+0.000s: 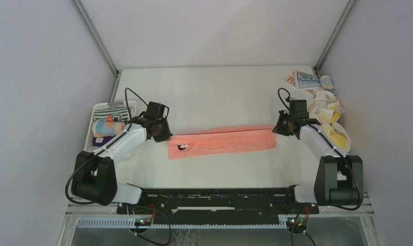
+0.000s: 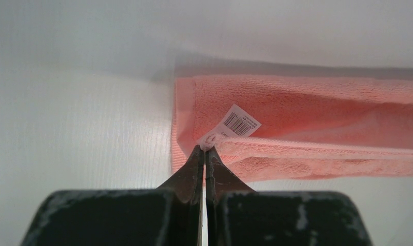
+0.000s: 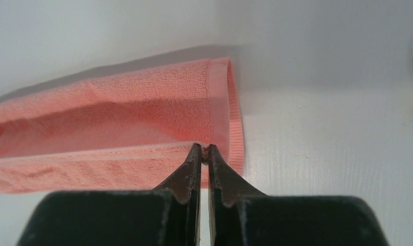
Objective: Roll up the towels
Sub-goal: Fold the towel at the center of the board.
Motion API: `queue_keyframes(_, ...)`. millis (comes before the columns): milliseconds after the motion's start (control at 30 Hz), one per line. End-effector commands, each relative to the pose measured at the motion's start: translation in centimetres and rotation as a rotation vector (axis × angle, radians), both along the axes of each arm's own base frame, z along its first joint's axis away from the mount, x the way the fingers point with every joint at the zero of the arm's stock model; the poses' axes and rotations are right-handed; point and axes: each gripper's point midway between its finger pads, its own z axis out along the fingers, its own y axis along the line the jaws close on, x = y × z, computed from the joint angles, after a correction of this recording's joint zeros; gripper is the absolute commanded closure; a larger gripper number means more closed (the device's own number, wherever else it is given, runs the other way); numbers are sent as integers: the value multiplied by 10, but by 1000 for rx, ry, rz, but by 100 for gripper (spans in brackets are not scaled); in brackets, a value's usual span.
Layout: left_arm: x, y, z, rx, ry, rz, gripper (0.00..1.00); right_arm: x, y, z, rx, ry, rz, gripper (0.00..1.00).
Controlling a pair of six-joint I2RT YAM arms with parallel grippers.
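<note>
Evidently the lengthwise fold is in hand: the salmon-pink towel (image 1: 222, 142) lies as a long strip right of the white basket (image 1: 99, 110). The left gripper (image 2: 204, 151) pinches its basket-side corner and the right gripper (image 3: 203, 148) its far corner. Next, I'd judge, they lay that edge flat, then roll.

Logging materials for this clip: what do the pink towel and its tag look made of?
Pink towel: seemingly terry cloth, matte, with nubby looped pile and a flat woven hem band. Tag: thin, white, barcode-printed, paper or smooth fabric; the look leaves that open.
</note>
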Motion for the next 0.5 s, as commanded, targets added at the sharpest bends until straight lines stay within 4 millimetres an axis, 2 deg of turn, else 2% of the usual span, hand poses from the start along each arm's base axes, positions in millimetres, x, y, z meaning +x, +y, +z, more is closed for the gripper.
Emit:
queue_keyframes(0,2,13,7,52,-33,38,100,9,-14,16,-30,-70,-54,100)
queue_keyframes(200,-7,10,-4,39,-7,40,100,1,-15,1,-22,-30,-71,100)
queue_keyframes(467,-6,13,1,57,-12,42,100,1,-20,7,-21,-50,-90,100)
